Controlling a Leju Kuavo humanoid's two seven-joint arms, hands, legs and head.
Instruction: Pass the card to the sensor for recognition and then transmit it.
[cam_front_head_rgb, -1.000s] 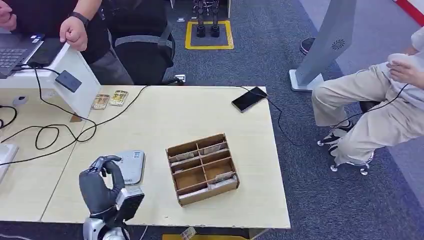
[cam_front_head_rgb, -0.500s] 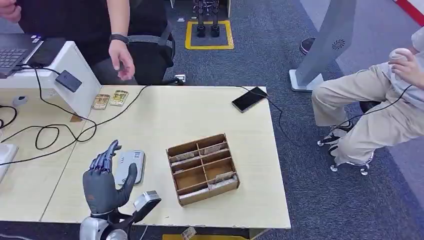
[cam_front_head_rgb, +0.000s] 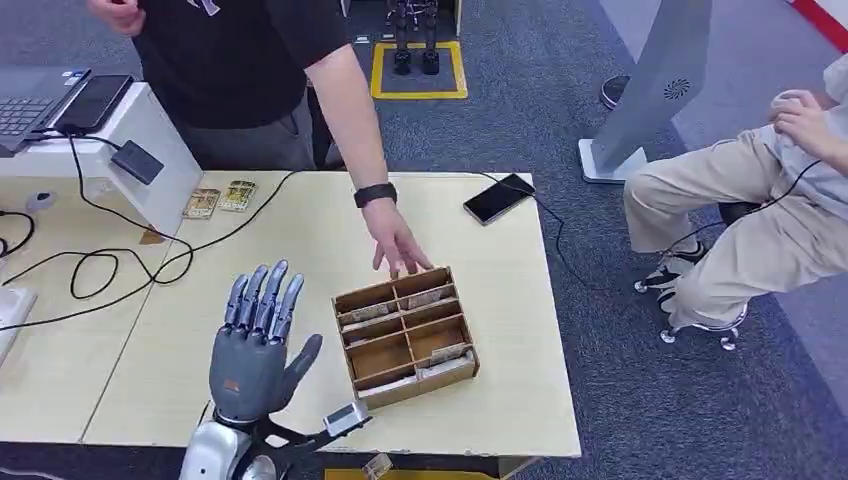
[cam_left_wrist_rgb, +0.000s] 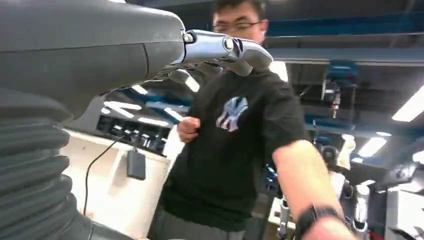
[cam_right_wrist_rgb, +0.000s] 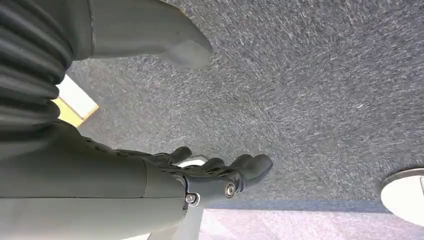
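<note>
In the head view, the left hand (cam_front_head_rgb: 252, 345) is raised at lower left, fingers straight and spread, nothing held — no card has been taken, so presenting and handing over appear to remain. Cards lie in the wooden divided box (cam_front_head_rgb: 405, 336) at centre, long axes seemingly along the compartments; a person's hand (cam_front_head_rgb: 398, 246) touches its far rim.

In the right wrist view, the right hand (cam_right_wrist_rgb: 220, 172) hangs over carpet, fingers loosely extended, empty.

Bare table (cam_front_head_rgb: 300, 225) lies ahead of the raised left hand (cam_front_head_rgb: 255, 345). To its right stands the wooden divided box (cam_front_head_rgb: 405, 337), with a person's hand (cam_front_head_rgb: 398, 245) touching its far edge. Black cables (cam_front_head_rgb: 110, 265) cross the table on the left.
</note>
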